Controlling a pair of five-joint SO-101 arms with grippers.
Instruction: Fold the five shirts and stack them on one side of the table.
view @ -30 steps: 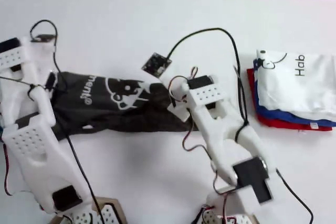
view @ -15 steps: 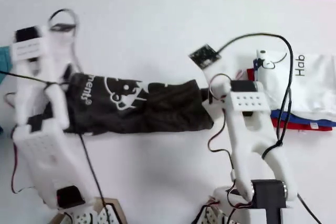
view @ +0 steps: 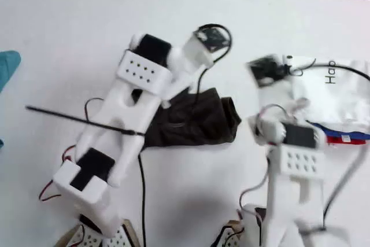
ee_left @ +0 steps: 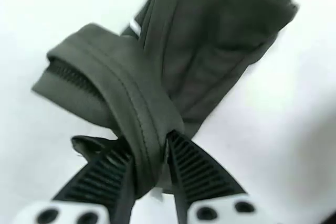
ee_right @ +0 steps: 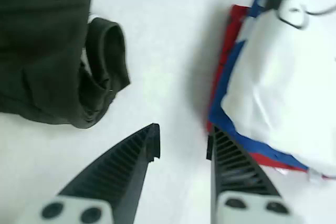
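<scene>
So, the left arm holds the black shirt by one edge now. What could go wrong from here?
1. The left tool pinches a bunched hem of the black shirt, not a flat layer. The fold may come out crooked, or fall open on release.
2. The open right tool hangs close to the edge of the stack. A careless move could catch a layer and push the stack askew.
</scene>
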